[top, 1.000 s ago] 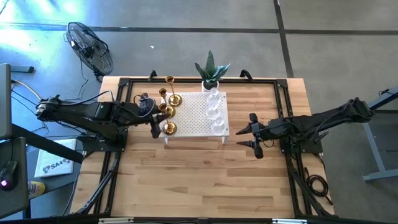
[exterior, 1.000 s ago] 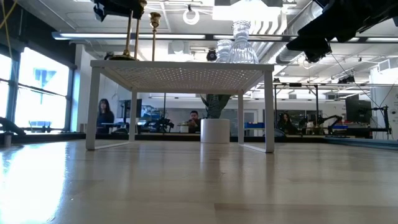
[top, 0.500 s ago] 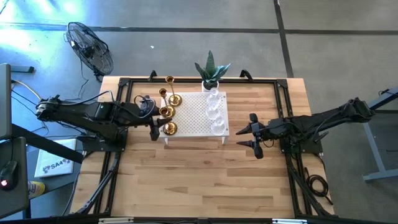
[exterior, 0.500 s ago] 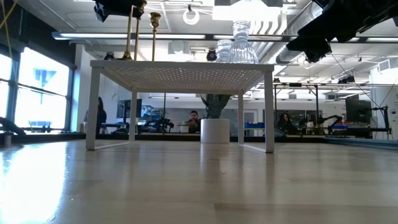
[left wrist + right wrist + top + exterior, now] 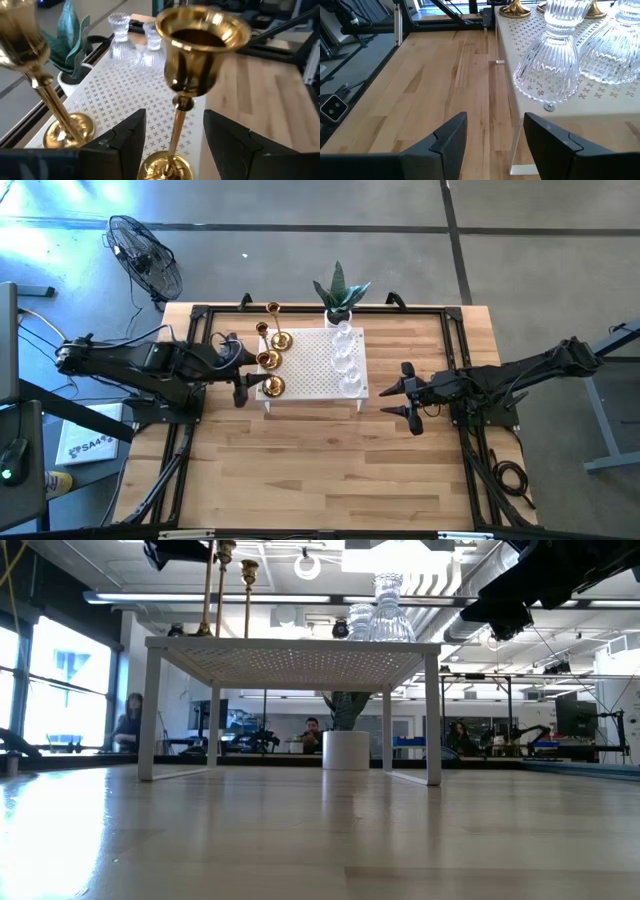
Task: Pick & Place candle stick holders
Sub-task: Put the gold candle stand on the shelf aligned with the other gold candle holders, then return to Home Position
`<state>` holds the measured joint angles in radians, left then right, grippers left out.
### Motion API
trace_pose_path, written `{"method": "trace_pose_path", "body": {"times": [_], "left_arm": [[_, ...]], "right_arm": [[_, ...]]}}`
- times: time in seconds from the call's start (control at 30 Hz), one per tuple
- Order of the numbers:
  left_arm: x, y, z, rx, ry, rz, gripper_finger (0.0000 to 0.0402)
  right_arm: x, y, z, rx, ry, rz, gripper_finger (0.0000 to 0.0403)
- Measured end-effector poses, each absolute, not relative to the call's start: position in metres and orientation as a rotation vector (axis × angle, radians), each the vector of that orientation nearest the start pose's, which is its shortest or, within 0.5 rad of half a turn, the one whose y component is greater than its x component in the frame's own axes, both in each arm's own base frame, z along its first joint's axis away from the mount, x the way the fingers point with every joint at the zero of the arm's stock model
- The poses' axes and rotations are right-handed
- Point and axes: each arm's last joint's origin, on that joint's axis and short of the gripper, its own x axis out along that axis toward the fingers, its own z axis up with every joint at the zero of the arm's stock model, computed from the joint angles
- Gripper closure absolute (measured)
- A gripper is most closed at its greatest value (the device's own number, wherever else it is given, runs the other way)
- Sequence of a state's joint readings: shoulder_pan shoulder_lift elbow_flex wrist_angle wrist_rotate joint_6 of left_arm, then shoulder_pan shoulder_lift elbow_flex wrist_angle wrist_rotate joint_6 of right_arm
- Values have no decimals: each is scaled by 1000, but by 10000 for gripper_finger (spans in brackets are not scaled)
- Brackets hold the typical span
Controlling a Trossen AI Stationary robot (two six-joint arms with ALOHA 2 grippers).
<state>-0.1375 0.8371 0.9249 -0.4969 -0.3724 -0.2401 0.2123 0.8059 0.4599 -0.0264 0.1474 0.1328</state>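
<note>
Three gold candle stick holders (image 5: 270, 358) stand on their round bases along the left side of a small white perforated table (image 5: 315, 370). Three clear glass holders (image 5: 346, 358) stand along its right side. My left gripper (image 5: 240, 385) is open at the table's left edge. In the left wrist view its fingers stand on either side of the nearest gold holder's stem (image 5: 176, 131) without touching it. My right gripper (image 5: 406, 396) is open and empty to the right of the white table, facing the glass holders (image 5: 555, 60).
A green plant in a white pot (image 5: 340, 295) stands just behind the white table. A fan (image 5: 145, 255) stands on the floor beyond the wooden table's far left corner. The wooden table top (image 5: 320, 470) lies bare toward its near edge. People show in the room behind.
My left gripper has drawn back a little toward the table's left edge, away from the nearest gold holder. The holders stand as before. A person in the room behind has walked to the left.
</note>
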Motion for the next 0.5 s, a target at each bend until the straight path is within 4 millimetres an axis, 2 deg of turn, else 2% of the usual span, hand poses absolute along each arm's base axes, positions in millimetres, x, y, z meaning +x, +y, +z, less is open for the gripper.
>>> {"method": "trace_pose_path", "body": {"times": [0.23,0.5], "left_arm": [[159,-14,349,-162,341,180,206],[149,-18,352,-202,347,-19,207]], "right_arm": [[175,34,232,66,372,59,214],[175,35,232,42,372,98,214]]}}
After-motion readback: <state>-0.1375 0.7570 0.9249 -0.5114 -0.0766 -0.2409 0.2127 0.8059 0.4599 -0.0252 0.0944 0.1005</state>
